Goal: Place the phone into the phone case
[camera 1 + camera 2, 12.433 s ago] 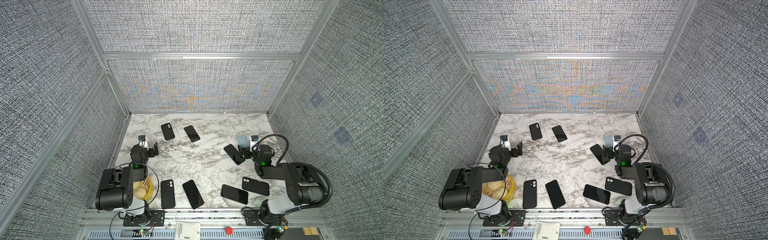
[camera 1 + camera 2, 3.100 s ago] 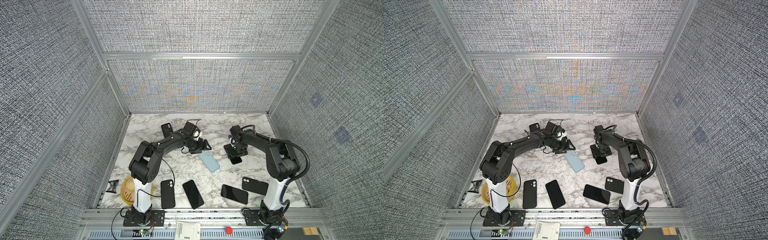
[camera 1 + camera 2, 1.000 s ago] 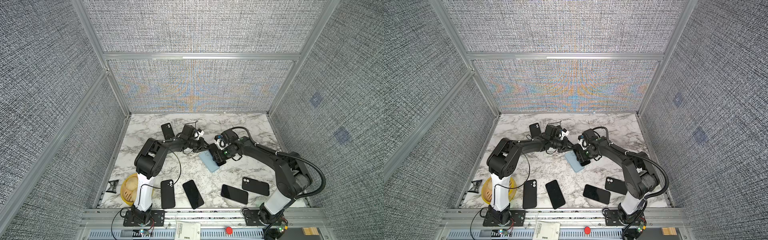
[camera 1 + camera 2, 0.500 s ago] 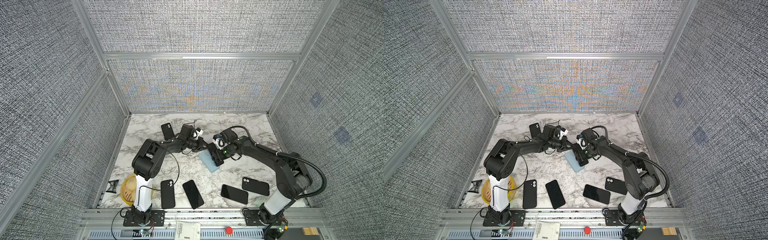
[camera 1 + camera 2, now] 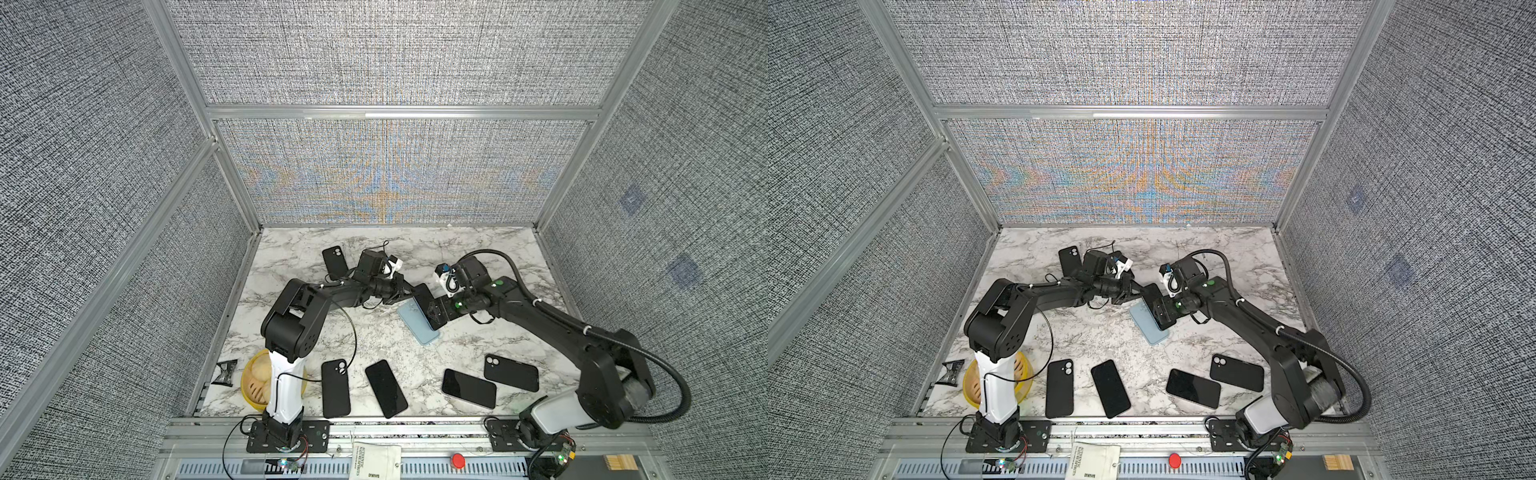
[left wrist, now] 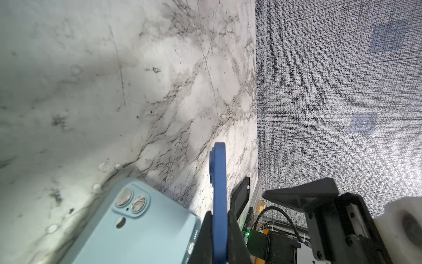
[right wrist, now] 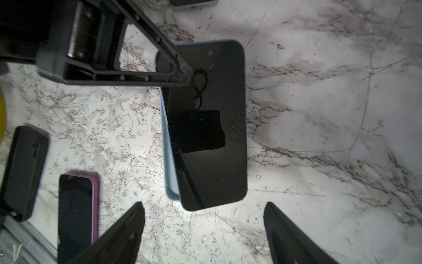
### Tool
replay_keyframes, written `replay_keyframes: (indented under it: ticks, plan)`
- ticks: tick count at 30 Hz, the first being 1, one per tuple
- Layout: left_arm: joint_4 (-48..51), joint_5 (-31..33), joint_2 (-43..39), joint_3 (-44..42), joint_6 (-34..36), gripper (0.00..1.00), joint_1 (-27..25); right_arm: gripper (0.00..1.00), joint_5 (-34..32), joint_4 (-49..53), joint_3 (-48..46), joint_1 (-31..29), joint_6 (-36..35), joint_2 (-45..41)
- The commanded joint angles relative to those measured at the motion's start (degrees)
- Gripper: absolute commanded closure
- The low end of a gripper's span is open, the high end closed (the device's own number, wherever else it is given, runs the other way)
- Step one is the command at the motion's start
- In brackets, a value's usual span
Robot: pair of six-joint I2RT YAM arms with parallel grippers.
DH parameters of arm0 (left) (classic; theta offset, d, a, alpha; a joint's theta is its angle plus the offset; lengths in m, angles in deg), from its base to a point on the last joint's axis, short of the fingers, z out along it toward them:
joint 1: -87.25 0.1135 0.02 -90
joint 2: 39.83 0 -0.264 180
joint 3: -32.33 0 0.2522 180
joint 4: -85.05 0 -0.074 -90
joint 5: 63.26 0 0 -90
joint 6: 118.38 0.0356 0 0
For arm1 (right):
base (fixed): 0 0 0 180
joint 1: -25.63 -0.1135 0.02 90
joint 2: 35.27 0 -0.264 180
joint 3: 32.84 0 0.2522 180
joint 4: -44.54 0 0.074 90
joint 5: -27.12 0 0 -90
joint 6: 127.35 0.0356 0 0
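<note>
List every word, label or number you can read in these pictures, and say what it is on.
"AUTHENTIC" (probably): first printed line on the white pouch; its other lines are too small to read.
Nothing else reads clearly.

Both arms matte blk: left arm (image 5: 291,328), right arm (image 5: 557,328). White shells (image 5: 284,390) on lowest links, blk base plates (image 5: 266,438). Ribbed blk hose (image 5: 515,270) on right arm, thin blk cable (image 5: 355,340) on left. Green LEDs (image 5: 458,305) nr right wrist. White cam mounts (image 5: 444,279). Blk wedge-shaped fingers (image 7: 118,237) on right gripper (image 7: 203,203).
</note>
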Motion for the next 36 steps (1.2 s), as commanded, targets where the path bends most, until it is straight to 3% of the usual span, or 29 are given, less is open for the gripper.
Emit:
replay_keyframes:
  ticks: [1,9,16,21,36]
  plan:
    - [-9.2,-0.6,-0.6,-1.5,-6.3,0.97,0.4,0.15,-0.7,-4.7,-2.9,0.1,9.5,-6.3]
    - [-19.4,-0.7,-1.3,-3.8,-14.3,0.99,1.3,0.16,4.5,-26.0,-22.2,3.6,31.1,-23.7]
    - [-28.0,-1.8,-1.1,-5.5,-21.4,0.99,1.3,0.18,14.8,-45.7,-34.0,9.9,45.1,-26.6]
    - [-31.3,-2.3,0.1,-5.7,-23.8,1.0,1.4,0.21,17.7,-51.5,-35.6,10.8,47.1,-25.7]
    - [-45.8,-2.0,1.2,-8.5,-33.5,1.0,1.6,0.27,17.3,-71.0,-41.4,11.4,56.1,-18.6]
